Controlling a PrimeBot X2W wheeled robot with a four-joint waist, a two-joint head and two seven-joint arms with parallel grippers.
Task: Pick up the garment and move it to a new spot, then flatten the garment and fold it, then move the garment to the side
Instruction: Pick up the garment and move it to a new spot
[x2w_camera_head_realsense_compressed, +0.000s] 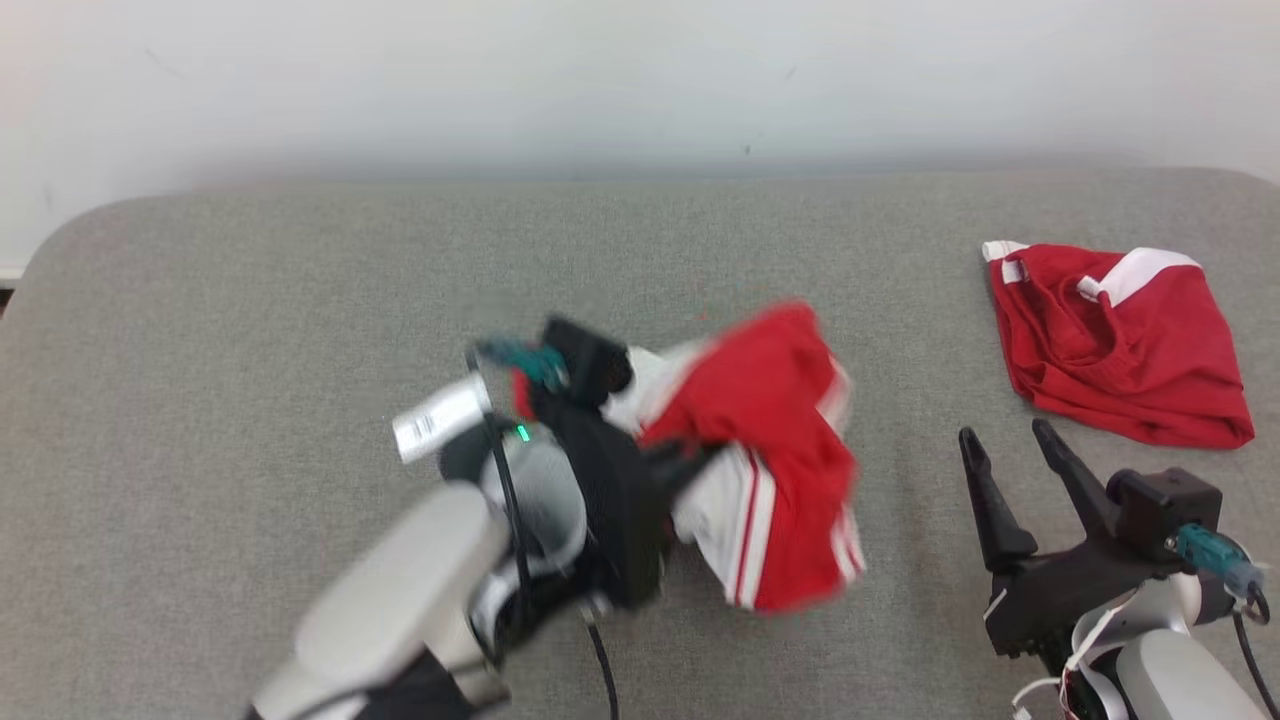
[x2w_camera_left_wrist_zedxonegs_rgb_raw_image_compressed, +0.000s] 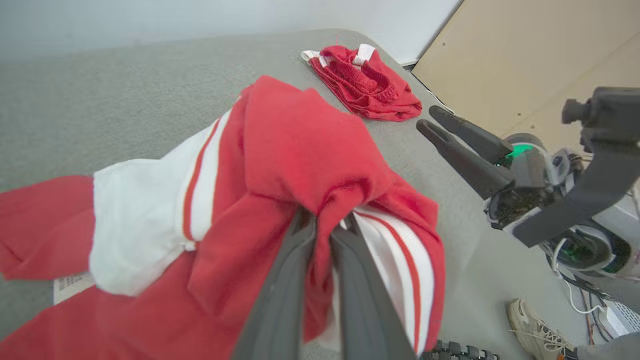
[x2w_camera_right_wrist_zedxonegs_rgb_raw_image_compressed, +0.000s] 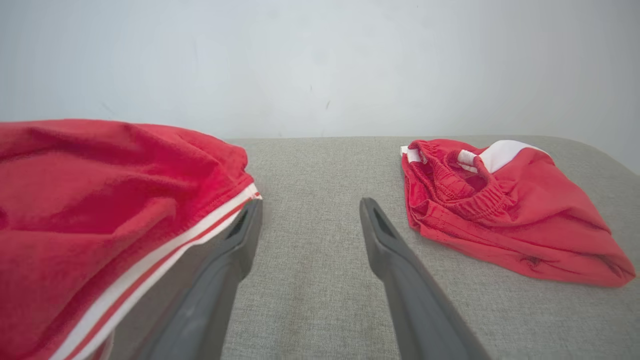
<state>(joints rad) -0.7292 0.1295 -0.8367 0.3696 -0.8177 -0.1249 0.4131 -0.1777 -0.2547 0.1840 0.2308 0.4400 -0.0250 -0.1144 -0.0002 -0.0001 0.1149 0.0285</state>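
Observation:
My left gripper (x2w_camera_left_wrist_zedxonegs_rgb_raw_image_compressed: 327, 220) is shut on a bunched fold of the red garment (x2w_camera_left_wrist_zedxonegs_rgb_raw_image_compressed: 290, 140), which has white panels and red-and-white stripes. In the head view the garment (x2w_camera_head_realsense_compressed: 770, 440) hangs blurred from the left gripper (x2w_camera_head_realsense_compressed: 670, 460) over the middle of the grey table (x2w_camera_head_realsense_compressed: 300, 280). Its striped hem fills the left of the right wrist view as the garment (x2w_camera_right_wrist_zedxonegs_rgb_raw_image_compressed: 100, 200). My right gripper (x2w_camera_head_realsense_compressed: 1005, 432) stands open and empty at the lower right, fingers apart at the right gripper (x2w_camera_right_wrist_zedxonegs_rgb_raw_image_compressed: 310, 205), close to the table.
A second crumpled red and white garment (x2w_camera_head_realsense_compressed: 1110, 350) lies at the table's far right, ahead of the right gripper; it is also seen as that garment (x2w_camera_right_wrist_zedxonegs_rgb_raw_image_compressed: 500, 220). A white barcode tag (x2w_camera_head_realsense_compressed: 440, 420) sticks out by the left wrist. A person's shoe (x2w_camera_left_wrist_zedxonegs_rgb_raw_image_compressed: 535, 330) is on the floor beside the table.

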